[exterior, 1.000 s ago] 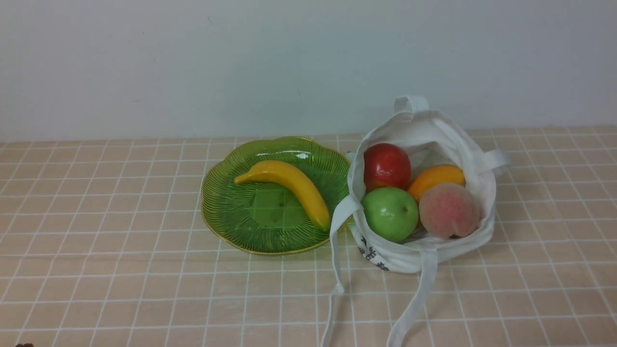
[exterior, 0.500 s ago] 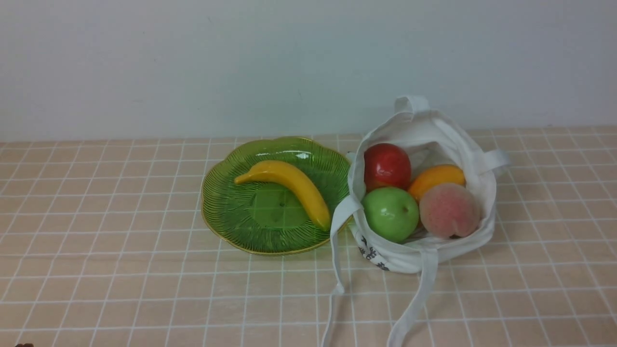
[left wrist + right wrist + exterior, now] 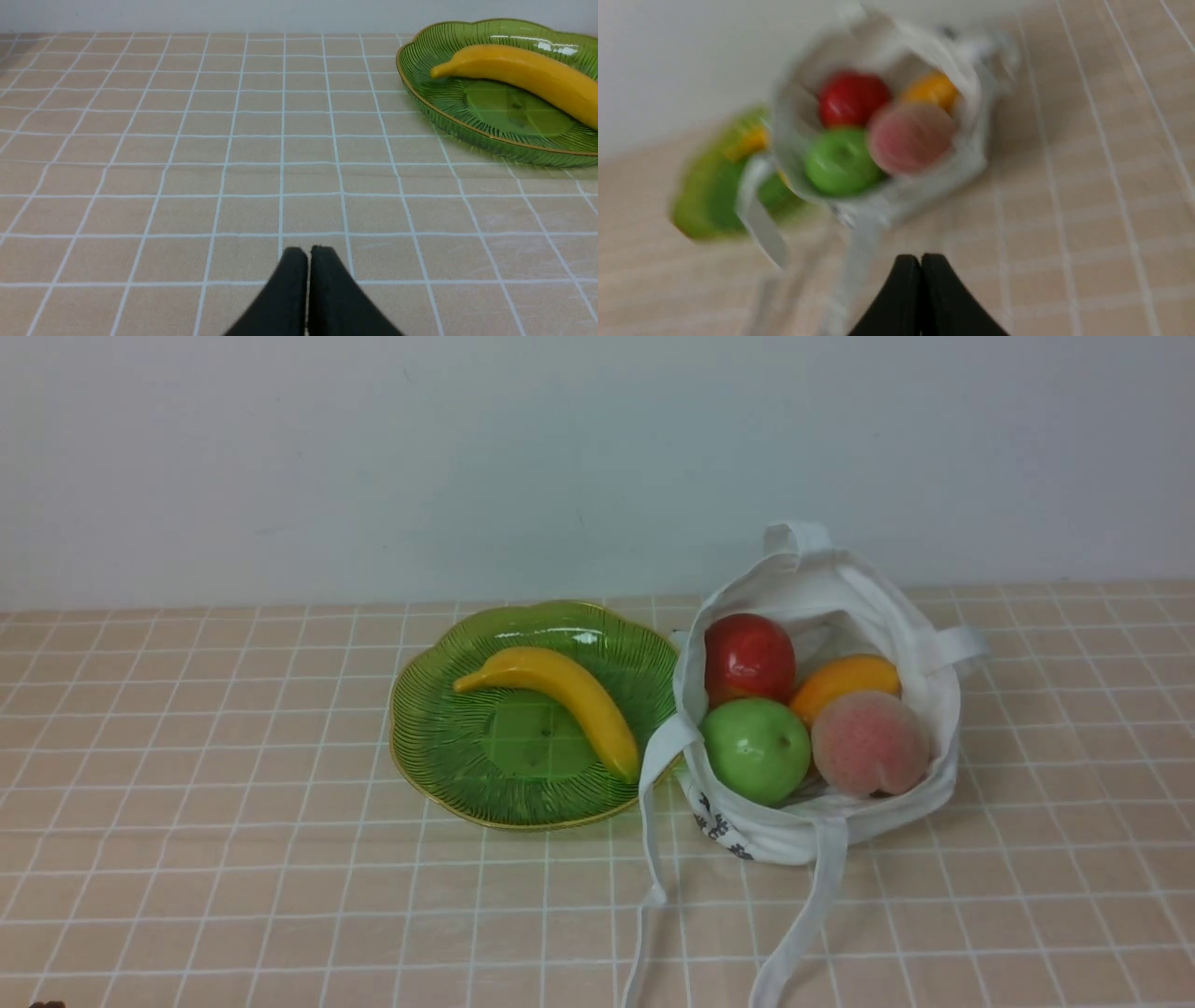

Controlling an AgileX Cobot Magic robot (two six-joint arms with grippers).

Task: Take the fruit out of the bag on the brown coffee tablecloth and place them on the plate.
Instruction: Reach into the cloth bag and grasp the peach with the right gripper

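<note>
The white bag [image 3: 896, 616] stands open on the tan grid tablecloth [image 3: 233, 859]. Inside lie a red apple [image 3: 747, 658], a green apple [image 3: 756, 749], a pink peach [image 3: 868, 743] and an orange mango-like fruit [image 3: 845, 679]. The green glass plate [image 3: 439, 747] sits left of the bag and holds a yellow banana [image 3: 560, 695]. Neither arm shows in the front view. My left gripper [image 3: 308, 252] is shut and empty over bare cloth, short of the plate [image 3: 490, 135]. My right gripper [image 3: 920, 259] is shut and empty, short of the bag [image 3: 971, 158]; that view is blurred.
The bag's long white straps [image 3: 803, 924] trail forward over the cloth toward the table's front edge. A pale wall stands behind the table. Open cloth lies left of the plate and right of the bag.
Nothing has moved in the front view: bag, fruit, plate and banana stay in place.
</note>
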